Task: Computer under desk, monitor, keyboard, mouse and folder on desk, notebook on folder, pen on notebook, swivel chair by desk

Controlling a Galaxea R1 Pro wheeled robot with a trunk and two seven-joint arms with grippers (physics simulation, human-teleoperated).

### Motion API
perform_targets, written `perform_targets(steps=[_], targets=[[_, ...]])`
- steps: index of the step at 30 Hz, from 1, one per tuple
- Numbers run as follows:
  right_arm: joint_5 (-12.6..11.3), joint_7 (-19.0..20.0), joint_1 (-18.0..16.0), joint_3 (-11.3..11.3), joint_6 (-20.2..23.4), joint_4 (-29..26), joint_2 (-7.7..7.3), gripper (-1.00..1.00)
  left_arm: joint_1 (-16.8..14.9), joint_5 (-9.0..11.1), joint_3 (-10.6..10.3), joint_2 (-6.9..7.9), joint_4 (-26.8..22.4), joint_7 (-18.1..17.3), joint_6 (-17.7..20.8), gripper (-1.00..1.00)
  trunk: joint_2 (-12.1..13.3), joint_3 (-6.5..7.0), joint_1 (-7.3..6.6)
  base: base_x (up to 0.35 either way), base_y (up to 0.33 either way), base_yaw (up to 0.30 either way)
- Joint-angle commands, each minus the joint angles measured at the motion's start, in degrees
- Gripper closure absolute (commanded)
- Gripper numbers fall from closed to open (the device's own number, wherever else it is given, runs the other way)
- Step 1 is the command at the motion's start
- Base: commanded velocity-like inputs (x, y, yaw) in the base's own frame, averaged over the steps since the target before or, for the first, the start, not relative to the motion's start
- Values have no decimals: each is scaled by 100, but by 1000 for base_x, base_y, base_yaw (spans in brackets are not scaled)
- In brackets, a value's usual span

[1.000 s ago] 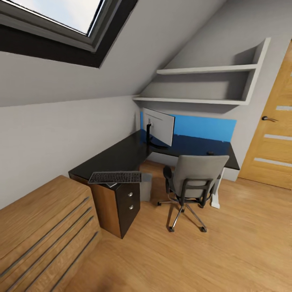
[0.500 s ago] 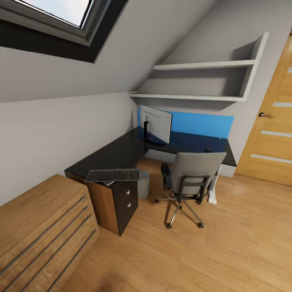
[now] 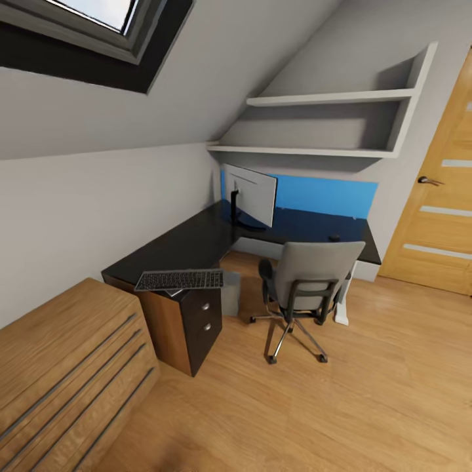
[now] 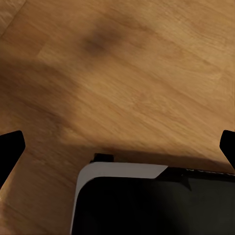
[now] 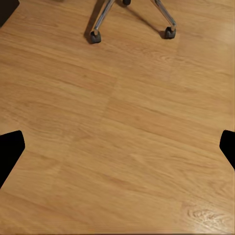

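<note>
Nearest of all, the left hand is hanging over the light wood plank floor with its two dark fingertips showing at opposite edges of the left wrist view, spread wide and holding nothing, just above the robot's own white-and-black base; the right hand is likewise gaping wide and empty over bare floor, with two chrome legs and casters of the chair visible ahead of it. A light-wood drawer chest with dark bar handles is sitting close at the near left. Beyond it, the slim black-keyed keyboard with a thin grey frame is lying at the near end of the black L-shaped tabletop, overhanging the corner above the black drawer pedestal with round silver knobs, well apart from the monitor. The small light-grey computer tower is standing under the tabletop just beside the pedestal. The grey upholstered swivel chair on its chrome star base is facing the tabletop with its back to the camera (its seat is hidden, so the folder cannot be made out). Farther off, the wide flat monitor on its black stand is standing in the corner, and a tiny dark speck, probably the mouse, is resting near the far right end. The robot appears to be approaching the workspace; the next move likely calls for closing in on the keyboard and carrying it toward the monitor.
</note>
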Motion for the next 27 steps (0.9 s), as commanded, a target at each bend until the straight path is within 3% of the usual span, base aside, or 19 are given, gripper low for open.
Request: perform_targets(steps=[1, 12, 27], targets=[[-14, -3, -5, -5, -20, 7, 2, -100, -2, -2, 36, -3, 0, -12, -14, -100, -4, -14, 0, 0, 0, -146], [-15, -1, -9, -6, -66, 23, 2, -100, -2, -6, 34, -9, -2, -15, -14, -100, -4, -38, 0, 80, -25, -251], [-15, -1, -8, -6, -77, 23, 2, -100, -2, -2, 27, -6, 1, -12, 2, -100, -4, -38, 0, 255, -215, -297]])
